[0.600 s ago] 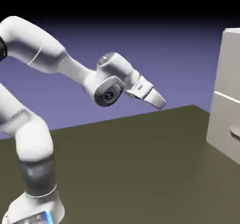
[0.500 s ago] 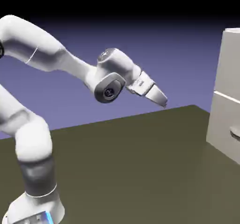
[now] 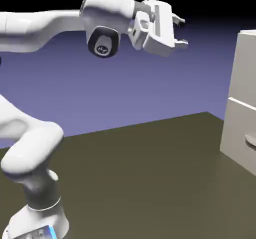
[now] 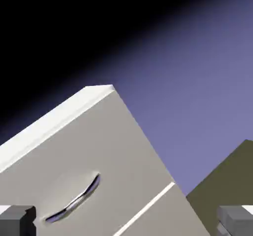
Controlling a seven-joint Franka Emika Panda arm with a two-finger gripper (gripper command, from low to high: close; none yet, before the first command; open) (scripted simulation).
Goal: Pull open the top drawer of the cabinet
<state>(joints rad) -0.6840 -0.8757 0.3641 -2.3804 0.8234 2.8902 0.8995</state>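
Observation:
The pale cabinet (image 3: pixel 239 133) stands at the exterior view's right edge, partly cut off. Its top drawer (image 3: pixel 247 68) is shut, flush with the front, and its handle is out of frame there. In the hand view the cabinet (image 4: pixel 163 215) appears tilted, and the top drawer (image 4: pixel 104 146) shows its thin grey bar handle (image 4: pixel 74 199). My gripper (image 3: pixel 181 31) hovers high, level with the top drawer and well to its left. It is open, its fingers point at the cabinet, and nothing lies between them. Both grey fingertips (image 4: pixel 17 220) show wide apart.
A lower drawer with its own grey handle (image 3: pixel 250 142) sits under the seam (image 3: pixel 240 103). The dark olive table (image 3: pixel 140 173) stretches between the robot base and the cabinet. The arm's elbow bends at the lower left.
The hand has risen from mid-height to the level of the cabinet's top and has rolled, so the open fingers now point right toward the cabinet. The cabinet has not moved.

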